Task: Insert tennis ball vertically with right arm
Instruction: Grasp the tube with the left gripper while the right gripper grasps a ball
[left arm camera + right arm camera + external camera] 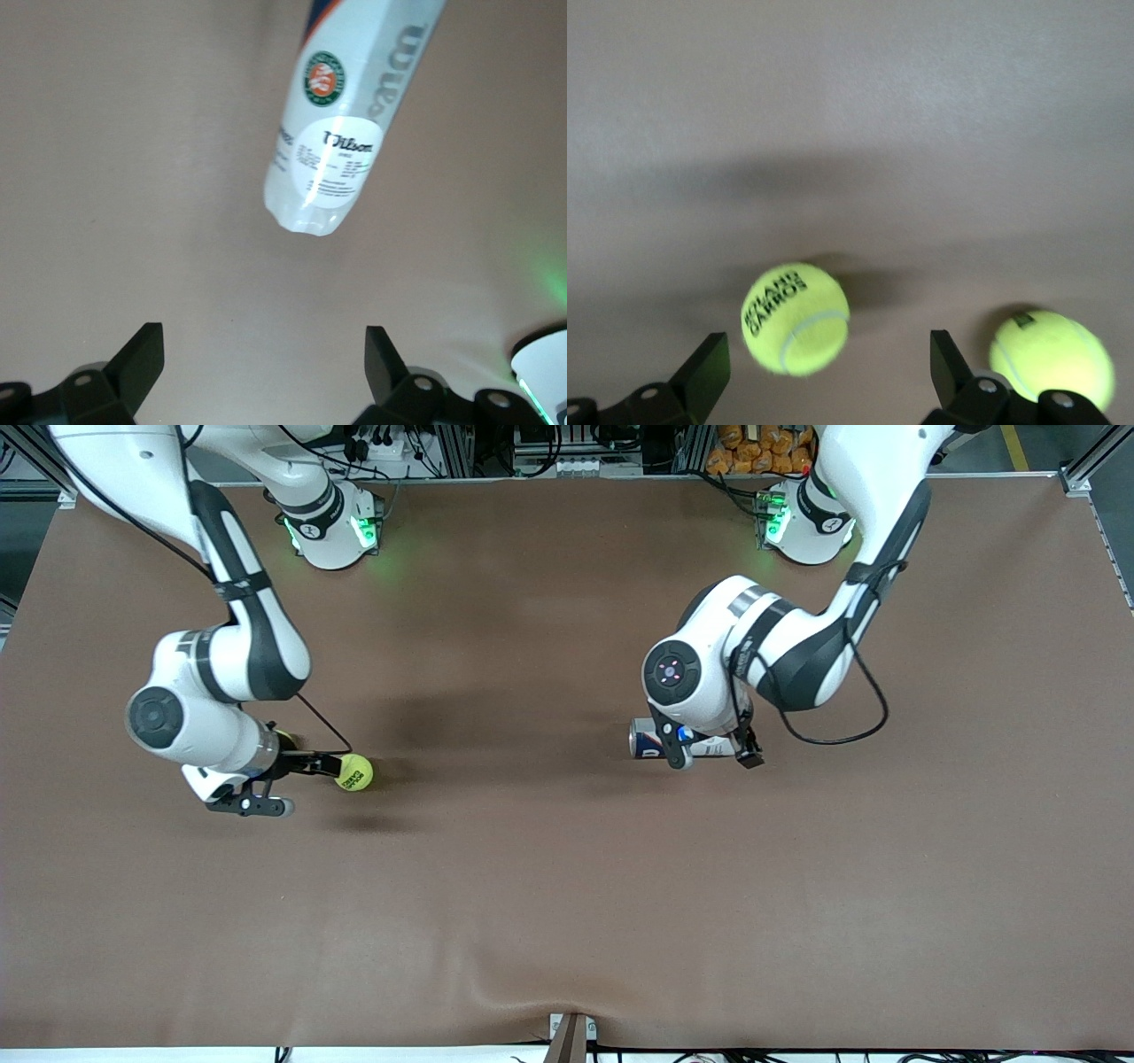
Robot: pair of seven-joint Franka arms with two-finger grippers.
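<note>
A yellow tennis ball (354,771) (796,319) lies on the brown table toward the right arm's end. My right gripper (313,786) (828,350) hangs low beside it and is open, with the ball just ahead of its fingertips and untouched. A second tennis ball (1052,359) (285,739) lies next to one finger, mostly hidden under the right arm in the front view. A white tennis ball can (641,737) (345,115) lies on its side near the table's middle. My left gripper (713,760) (264,345) hovers over it, open and empty.
The brown mat (567,886) covers the whole table and wrinkles near the front edge (532,992). Both arm bases (332,531) (802,522) stand along the edge farthest from the front camera, with cables and clutter past it.
</note>
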